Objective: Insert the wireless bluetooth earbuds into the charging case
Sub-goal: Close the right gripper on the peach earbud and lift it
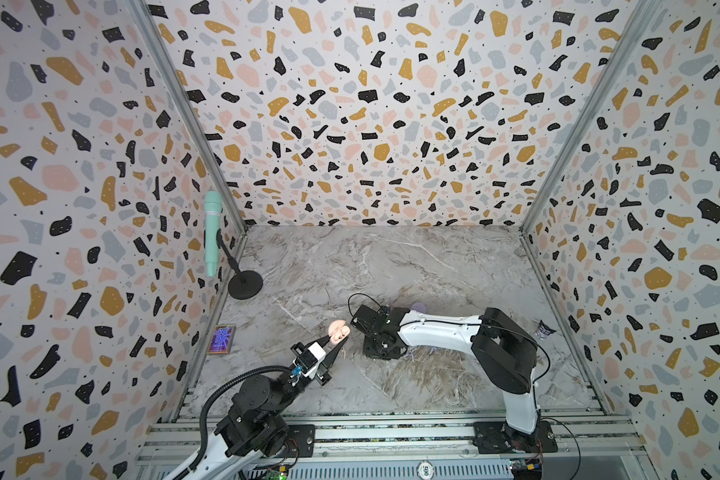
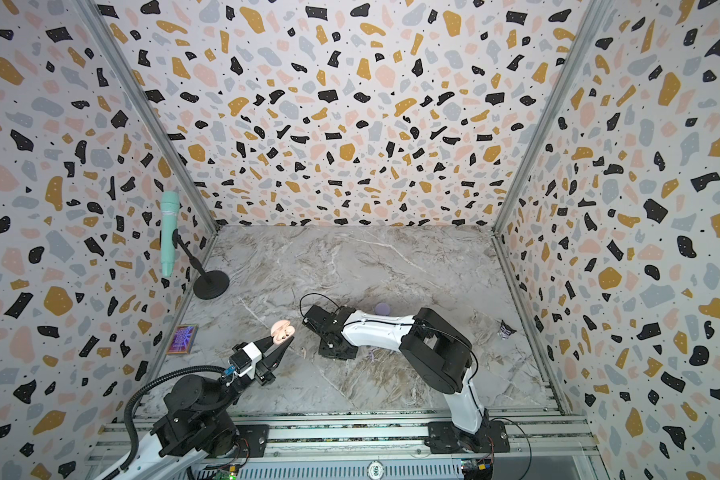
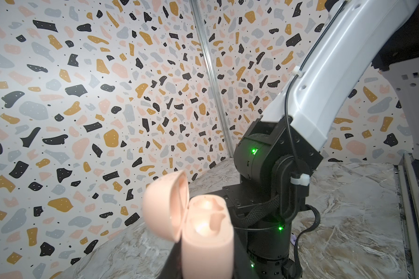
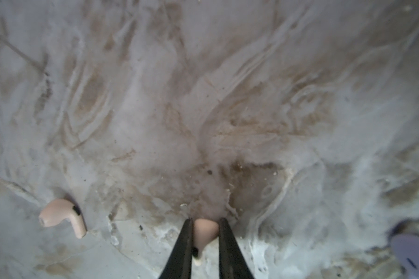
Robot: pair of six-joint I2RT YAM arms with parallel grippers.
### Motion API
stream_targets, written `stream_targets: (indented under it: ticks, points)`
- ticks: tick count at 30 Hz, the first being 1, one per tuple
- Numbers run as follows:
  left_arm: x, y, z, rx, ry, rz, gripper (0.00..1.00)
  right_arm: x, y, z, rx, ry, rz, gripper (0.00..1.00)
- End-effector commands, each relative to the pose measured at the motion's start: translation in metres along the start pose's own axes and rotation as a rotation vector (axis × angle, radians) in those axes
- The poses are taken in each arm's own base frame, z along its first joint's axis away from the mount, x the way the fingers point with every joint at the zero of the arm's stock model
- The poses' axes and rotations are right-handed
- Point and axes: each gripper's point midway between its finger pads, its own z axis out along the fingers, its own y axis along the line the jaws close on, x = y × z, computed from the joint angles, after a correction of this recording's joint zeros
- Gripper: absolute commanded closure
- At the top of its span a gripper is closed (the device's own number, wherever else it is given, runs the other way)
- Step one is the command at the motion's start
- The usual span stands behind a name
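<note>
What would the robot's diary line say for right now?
left pincer: shut on pink case, lid open | right pincer: shut on pink earbud on table | second pink earbud: loose on table

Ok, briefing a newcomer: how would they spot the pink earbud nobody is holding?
Start at the marble table below the right gripper. A loose pink earbud lies beside it, untouched. Its twin is pinched in the jaws; the lavender thing is not an earbud.
</note>
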Motion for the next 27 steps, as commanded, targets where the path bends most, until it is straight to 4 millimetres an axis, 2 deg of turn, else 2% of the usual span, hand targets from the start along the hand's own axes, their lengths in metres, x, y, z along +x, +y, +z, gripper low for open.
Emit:
stream_targets:
  ticks: [1,12,27]
  points:
    - [-0.01,-0.001,-0.001,0.005,-0.048,0.01,1.0,0.006,-0.011,0.004,0.014,0.028,-0.004,0.84]
    - [-0.009,-0.002,-0.001,0.01,-0.046,0.011,1.0,0.006,-0.014,-0.002,-0.031,0.015,-0.009,1.0]
    - [-0.007,-0.005,0.0,0.025,-0.041,0.008,1.0,0.004,-0.007,-0.03,-0.168,-0.049,-0.078,1.0]
